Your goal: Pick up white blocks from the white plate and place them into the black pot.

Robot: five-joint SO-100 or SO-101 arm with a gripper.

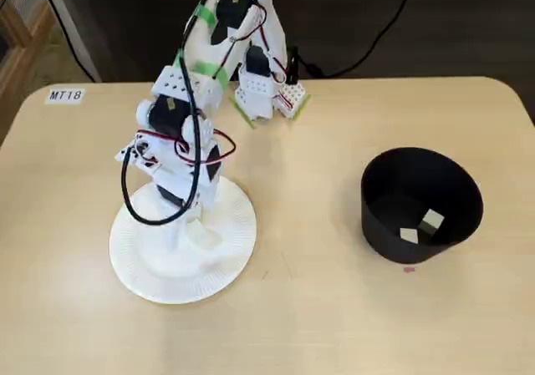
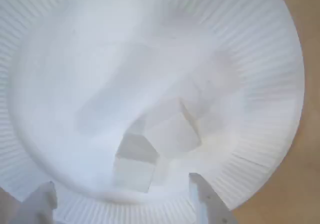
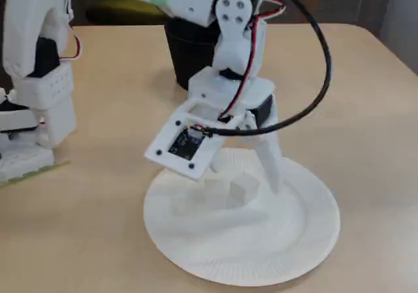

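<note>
The white plate (image 1: 238, 233) lies at the left of the table in a fixed view and fills the wrist view (image 2: 260, 64). Two white blocks (image 2: 172, 129) (image 2: 134, 166) lie close together near its middle; they also show in a fixed view (image 3: 243, 185). My gripper (image 2: 125, 201) is open and low over the plate, its fingertips (image 2: 204, 194) on either side of the nearer block, not touching it. One finger (image 3: 271, 156) reaches down to the plate. The black pot (image 1: 380, 216) stands at the right and holds two white blocks (image 1: 432, 220).
The arm's base (image 1: 267, 95) is fixed at the table's back edge. A label reading MT18 (image 1: 65, 95) is stuck at the back left corner. A small pink mark (image 1: 409, 268) lies in front of the pot. Cables run behind the table.
</note>
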